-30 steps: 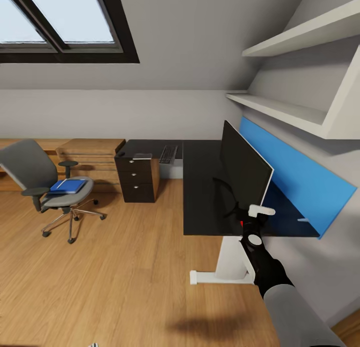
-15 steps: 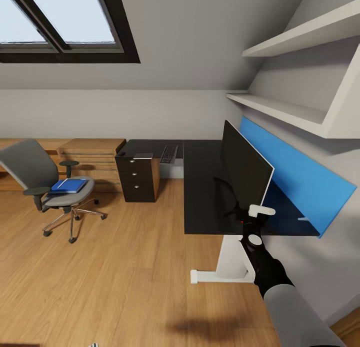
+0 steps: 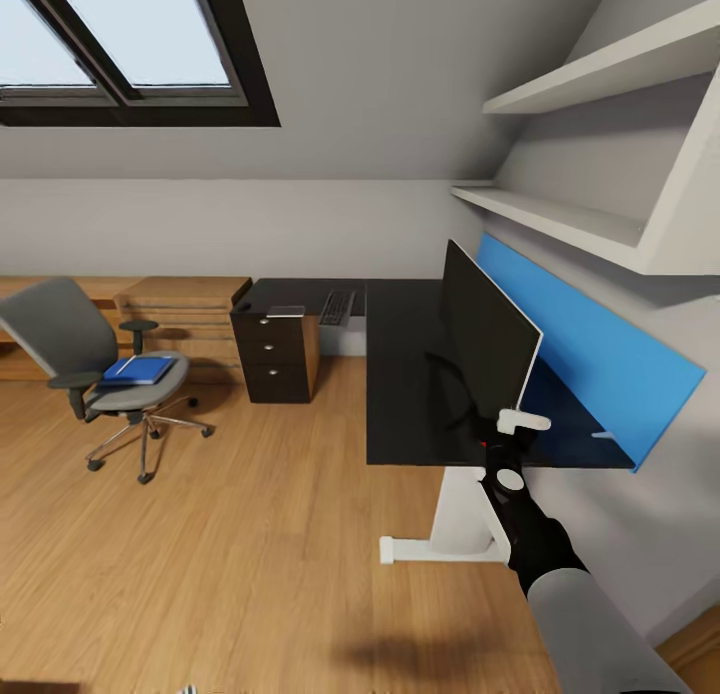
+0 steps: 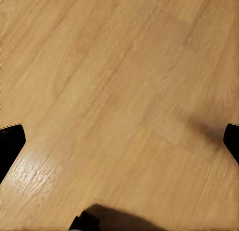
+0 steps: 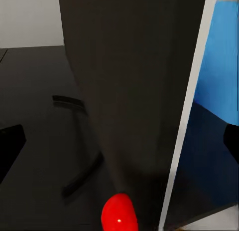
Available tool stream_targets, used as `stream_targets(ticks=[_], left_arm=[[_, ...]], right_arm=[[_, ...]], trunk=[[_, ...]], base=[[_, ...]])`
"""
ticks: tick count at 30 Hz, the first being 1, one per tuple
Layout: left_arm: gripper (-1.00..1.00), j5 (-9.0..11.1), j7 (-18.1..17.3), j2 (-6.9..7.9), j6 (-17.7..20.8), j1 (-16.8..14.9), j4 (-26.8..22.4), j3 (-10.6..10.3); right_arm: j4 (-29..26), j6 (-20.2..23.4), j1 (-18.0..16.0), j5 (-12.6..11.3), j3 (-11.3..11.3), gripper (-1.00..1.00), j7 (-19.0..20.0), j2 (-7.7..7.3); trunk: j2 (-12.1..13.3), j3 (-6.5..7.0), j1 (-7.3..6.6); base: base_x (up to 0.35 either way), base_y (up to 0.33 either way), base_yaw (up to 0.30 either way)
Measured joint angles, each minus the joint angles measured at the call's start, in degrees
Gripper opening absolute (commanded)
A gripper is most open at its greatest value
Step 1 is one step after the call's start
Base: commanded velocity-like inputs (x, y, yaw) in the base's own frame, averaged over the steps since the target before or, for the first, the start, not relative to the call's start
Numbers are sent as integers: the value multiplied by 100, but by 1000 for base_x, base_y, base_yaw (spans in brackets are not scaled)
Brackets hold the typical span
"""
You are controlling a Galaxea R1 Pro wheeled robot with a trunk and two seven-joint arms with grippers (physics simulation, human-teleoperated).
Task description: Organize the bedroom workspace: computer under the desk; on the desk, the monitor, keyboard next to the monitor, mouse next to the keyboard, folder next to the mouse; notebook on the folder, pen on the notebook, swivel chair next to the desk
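While right gripper (image 3: pixel 505 436) straddles monitor (image 3: pixel 487 339) near edge, jaws spread | monitor upright, lengthwise along desk (image 3: pixel 405 374) | left gripper released.

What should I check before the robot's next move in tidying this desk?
1. Monitor on the desk: ok, standing on the black top.
2. Right gripper free of the monitor: cannot tell; its fingers are spread either side of the screen's lower corner, contact unclear.
3. Left gripper empty: ok, open over bare floor.
4. Keyboard next to the monitor: not ok, it lies on the desk's far wing.
5. Folder moved to the desk: not ok, it lies on the chair seat.
6. Chair next to the desk: not ok, it stands apart.
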Motion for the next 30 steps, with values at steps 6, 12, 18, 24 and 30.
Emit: stream_targets(ticks=[6,12,18,24,30], left_arm=[[100,0,0,-2,0,0,0,0],[100,-2,0,1,0,0,-1,-1],[100,0,0,2,0,0,-1,0],[100,0,0,5,5,0,4,-4],[100,0,-1,13,8,0,48,-2]], right_arm=[[0,0,1,0,0,100,2,0],[7,4,1,0,3,100,8,0],[54,7,1,-1,10,100,10,10],[298,3,1,3,37,100,14,18],[781,17,0,-1,255,100,31,70]], trunk=[[0,0,1],[0,0,1],[0,0,1],[0,0,2],[0,0,0]], base=[[-266,-78,0],[-308,-19,0],[-323,-4,0],[-326,-1,0],[-236,0,0]])
